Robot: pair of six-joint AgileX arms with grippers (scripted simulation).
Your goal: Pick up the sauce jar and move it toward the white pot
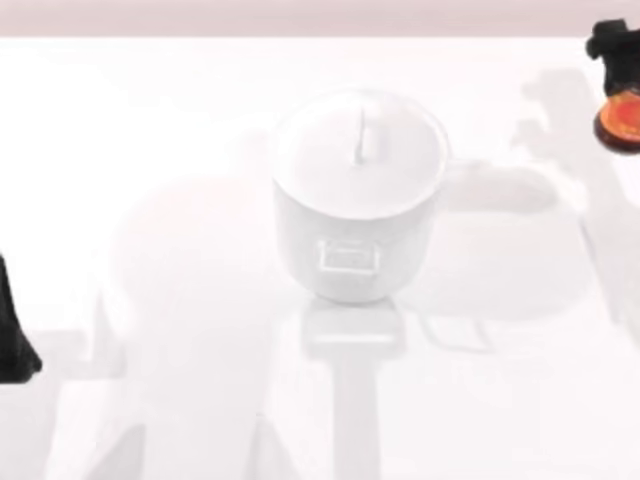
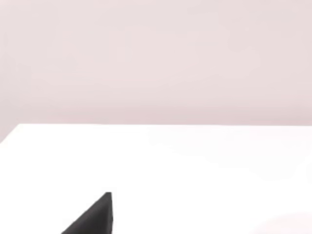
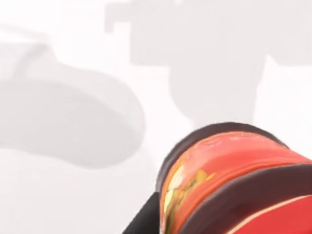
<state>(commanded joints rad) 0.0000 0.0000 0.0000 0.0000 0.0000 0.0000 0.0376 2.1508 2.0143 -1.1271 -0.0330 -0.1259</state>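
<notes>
The sauce jar [image 1: 622, 122], with an orange-red label and dark bands, hangs at the far right edge of the top view, above the table. My right gripper [image 1: 618, 95] is shut on it. In the right wrist view the jar's red-orange label [image 3: 229, 170] fills the near corner, with one black finger [image 3: 146, 219] pressed against its side. The white pot [image 1: 358, 195] stands mid-table with its lid and small knob on, its rectangular handle facing the front. The jar is well to the pot's right and farther back. My left gripper [image 2: 195, 229] is parked at the left edge, open and empty.
The left arm [image 1: 15, 340] rests by the table's left edge. Grey shadows of the pot and arms lie across the white table [image 1: 180, 120]. A pale wall runs behind the table's back edge.
</notes>
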